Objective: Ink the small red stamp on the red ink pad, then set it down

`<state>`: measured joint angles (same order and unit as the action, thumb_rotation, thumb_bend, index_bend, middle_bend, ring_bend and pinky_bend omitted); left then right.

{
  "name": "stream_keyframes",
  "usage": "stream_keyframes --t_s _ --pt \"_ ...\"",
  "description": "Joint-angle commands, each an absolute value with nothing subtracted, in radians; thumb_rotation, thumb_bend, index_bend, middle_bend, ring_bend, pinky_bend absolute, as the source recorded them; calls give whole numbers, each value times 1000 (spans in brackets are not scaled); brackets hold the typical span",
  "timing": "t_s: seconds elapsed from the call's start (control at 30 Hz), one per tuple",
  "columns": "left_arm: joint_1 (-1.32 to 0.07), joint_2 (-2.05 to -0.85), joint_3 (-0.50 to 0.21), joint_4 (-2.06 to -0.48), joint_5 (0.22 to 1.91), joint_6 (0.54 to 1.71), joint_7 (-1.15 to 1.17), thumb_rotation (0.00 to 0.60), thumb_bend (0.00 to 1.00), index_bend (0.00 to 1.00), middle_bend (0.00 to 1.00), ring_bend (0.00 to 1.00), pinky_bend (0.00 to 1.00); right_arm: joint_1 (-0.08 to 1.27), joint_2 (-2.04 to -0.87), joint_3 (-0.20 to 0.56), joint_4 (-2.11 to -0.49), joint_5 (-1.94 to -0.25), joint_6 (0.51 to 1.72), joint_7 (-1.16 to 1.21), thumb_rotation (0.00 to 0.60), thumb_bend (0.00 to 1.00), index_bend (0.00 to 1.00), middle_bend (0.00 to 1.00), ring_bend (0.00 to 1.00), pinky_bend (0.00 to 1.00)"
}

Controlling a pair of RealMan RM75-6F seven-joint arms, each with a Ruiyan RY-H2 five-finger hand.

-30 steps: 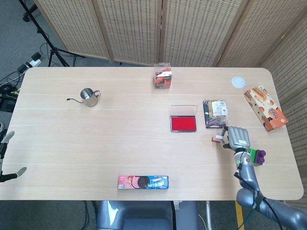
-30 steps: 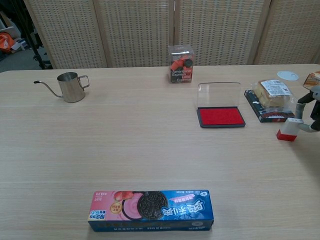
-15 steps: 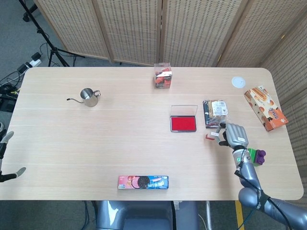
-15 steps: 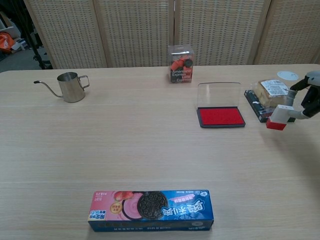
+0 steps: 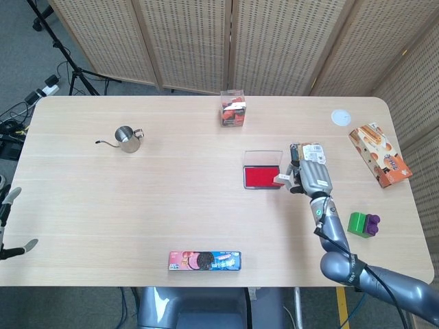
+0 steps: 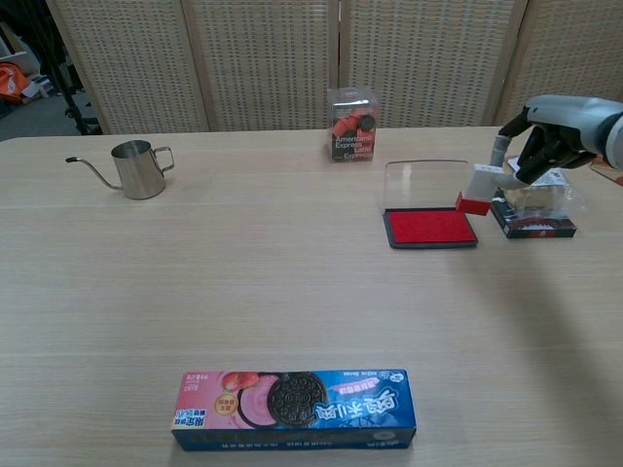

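Chest view: the right hand (image 6: 555,136) pinches the small red stamp (image 6: 479,188) in its fingertips, holding it tilted in the air just above the right edge of the open red ink pad (image 6: 429,227), toward the desk's (image 6: 243,292) right edge.

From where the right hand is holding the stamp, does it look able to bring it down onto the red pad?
Probably yes. The right hand holds the small red stamp just above the right edge of the ink pad, whose clear lid stands open at the back, leaving the red surface uncovered.
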<state>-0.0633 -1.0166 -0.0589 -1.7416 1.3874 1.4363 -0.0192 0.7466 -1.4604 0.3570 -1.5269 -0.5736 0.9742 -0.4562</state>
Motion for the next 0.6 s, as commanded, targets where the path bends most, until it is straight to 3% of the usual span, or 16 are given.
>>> stream_keyframes --t_s 0.03,0.6 --pt "-67 -1017 -61 -1741 1381 1429 -20 600 0 0 0 0 0 799 -1497 374 -1503 -513 985 -503 600 466 546 955 1000 1000" --pt "-90 -1018 -68 -1736 1341 1378 -17 600 0 0 0 0 0 949 -1686 392 -1303 -452 998 -564 600 466 547 955 1000 1000"
